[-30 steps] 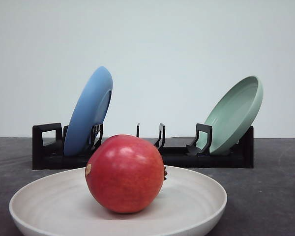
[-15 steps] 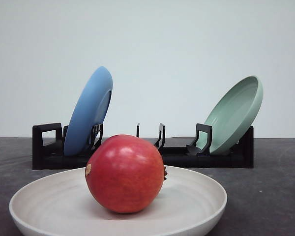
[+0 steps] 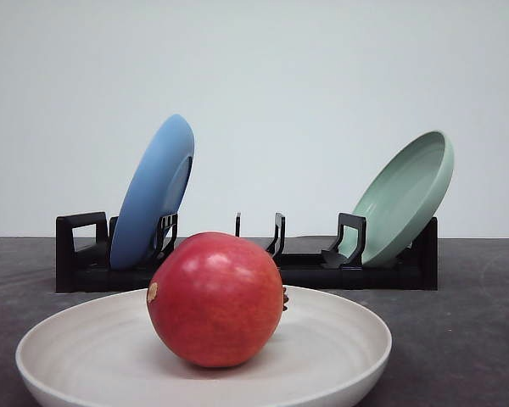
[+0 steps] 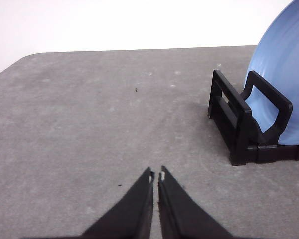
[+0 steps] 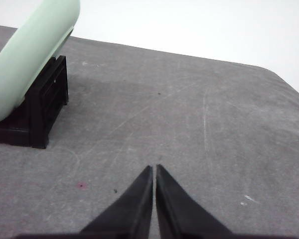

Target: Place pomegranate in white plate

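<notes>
The red pomegranate (image 3: 215, 298) rests inside the white plate (image 3: 339, 335) at the near edge of the front view, its brown calyx pointing right. In the left wrist view my left gripper (image 4: 156, 175) is shut with nothing between its fingertips, hovering over bare grey table beside the rack's end. My right gripper (image 5: 154, 168) in the right wrist view is likewise shut and holds nothing, above bare table on the far side of the rack.
A black dish rack (image 3: 305, 270) stands behind the white plate. A blue plate (image 3: 153, 191) leans in its left slot and a pale green plate (image 3: 407, 195) in its right slot. The blue plate (image 4: 284, 94) appears in the left wrist view and the green plate (image 5: 30, 55) in the right.
</notes>
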You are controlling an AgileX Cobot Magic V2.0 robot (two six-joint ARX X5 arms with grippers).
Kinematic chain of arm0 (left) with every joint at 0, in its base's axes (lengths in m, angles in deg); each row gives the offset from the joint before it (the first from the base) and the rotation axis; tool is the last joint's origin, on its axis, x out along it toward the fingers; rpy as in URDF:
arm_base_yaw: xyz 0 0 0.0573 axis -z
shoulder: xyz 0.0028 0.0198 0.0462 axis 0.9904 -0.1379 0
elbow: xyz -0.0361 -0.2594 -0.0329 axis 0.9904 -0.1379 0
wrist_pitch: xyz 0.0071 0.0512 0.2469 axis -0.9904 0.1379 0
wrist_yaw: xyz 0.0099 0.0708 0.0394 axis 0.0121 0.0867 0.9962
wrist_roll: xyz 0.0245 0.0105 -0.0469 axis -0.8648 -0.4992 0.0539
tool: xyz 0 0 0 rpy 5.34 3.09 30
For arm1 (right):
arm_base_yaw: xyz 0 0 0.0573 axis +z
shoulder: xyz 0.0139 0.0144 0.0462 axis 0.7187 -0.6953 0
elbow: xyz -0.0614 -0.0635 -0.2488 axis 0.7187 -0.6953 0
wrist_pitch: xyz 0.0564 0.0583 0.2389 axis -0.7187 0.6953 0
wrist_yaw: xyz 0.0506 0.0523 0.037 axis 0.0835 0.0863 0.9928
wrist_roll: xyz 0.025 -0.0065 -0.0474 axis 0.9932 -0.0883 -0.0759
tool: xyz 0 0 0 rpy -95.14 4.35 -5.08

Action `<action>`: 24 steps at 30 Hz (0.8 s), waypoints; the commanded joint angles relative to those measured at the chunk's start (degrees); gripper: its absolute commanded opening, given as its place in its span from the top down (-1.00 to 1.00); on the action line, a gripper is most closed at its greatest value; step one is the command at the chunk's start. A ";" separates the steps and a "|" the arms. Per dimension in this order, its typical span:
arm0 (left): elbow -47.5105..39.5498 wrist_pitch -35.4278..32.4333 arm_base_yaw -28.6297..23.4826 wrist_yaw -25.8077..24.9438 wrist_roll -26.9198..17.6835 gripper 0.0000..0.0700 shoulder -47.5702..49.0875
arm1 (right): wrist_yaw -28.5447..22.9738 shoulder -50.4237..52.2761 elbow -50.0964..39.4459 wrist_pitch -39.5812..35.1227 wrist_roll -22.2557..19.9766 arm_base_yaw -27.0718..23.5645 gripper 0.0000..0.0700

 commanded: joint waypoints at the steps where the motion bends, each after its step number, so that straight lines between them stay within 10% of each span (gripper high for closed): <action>1: -0.63 0.07 0.00 0.04 0.03 1.00 0.09 | 0.04 0.18 -0.26 -0.55 0.50 -0.07 0.99; 24: -0.63 0.07 0.00 0.04 0.04 1.00 0.09 | 0.04 0.18 -0.24 -0.55 0.50 -0.07 0.99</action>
